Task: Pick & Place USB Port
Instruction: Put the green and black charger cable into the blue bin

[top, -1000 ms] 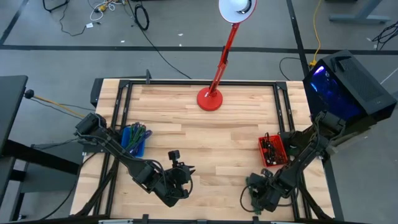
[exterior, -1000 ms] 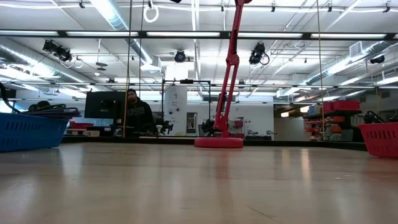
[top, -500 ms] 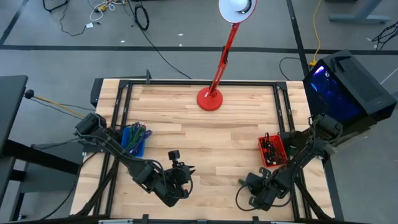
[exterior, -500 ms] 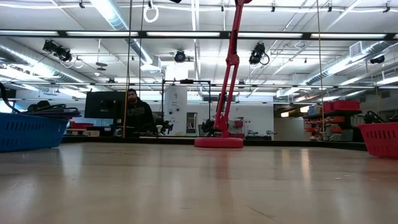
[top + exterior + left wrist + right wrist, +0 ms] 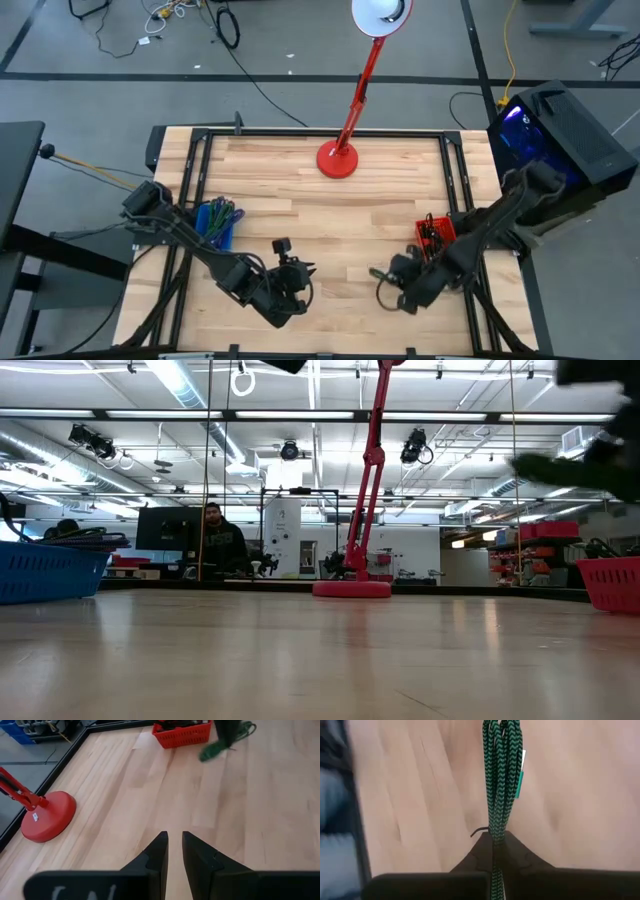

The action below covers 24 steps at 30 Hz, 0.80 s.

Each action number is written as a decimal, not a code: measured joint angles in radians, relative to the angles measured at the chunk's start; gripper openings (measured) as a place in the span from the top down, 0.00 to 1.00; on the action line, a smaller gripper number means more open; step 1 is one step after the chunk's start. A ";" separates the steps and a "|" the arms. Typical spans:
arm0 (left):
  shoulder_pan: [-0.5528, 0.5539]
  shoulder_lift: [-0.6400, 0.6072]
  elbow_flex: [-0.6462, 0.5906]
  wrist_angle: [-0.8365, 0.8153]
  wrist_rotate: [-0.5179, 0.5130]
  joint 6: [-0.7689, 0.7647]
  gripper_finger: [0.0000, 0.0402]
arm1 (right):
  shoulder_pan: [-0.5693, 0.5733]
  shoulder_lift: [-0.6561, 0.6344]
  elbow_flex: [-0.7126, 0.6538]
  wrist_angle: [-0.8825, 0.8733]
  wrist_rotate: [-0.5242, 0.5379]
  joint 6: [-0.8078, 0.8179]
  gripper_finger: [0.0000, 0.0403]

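Here, the right gripper (image 5: 493, 842) is clamped on a green-and-black braided USB cable (image 5: 501, 775), the bundle dangling well above the bare wooden table (image 5: 330, 215), roughly five o'clock from the table's centre. To carry it well, it should likely travel level and slowly so the loose loops don't snag. The right arm reaches in from the red bin (image 5: 436, 240) at three o'clock. The left gripper (image 5: 173, 851) waits at seven o'clock, fingers nearly together, gripping nothing.
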 joint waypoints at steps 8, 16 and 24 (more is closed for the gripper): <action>0.074 0.000 0.000 0.144 0.001 0.069 0.85 | -0.138 -0.256 0.000 0.141 0.249 -0.339 0.98; 0.148 0.000 0.000 0.661 0.140 0.473 0.85 | -0.184 -0.363 0.001 0.637 0.237 -0.817 0.98; 0.232 0.000 0.000 0.944 0.389 0.559 0.85 | -0.184 -0.361 0.002 0.772 0.154 -0.928 0.98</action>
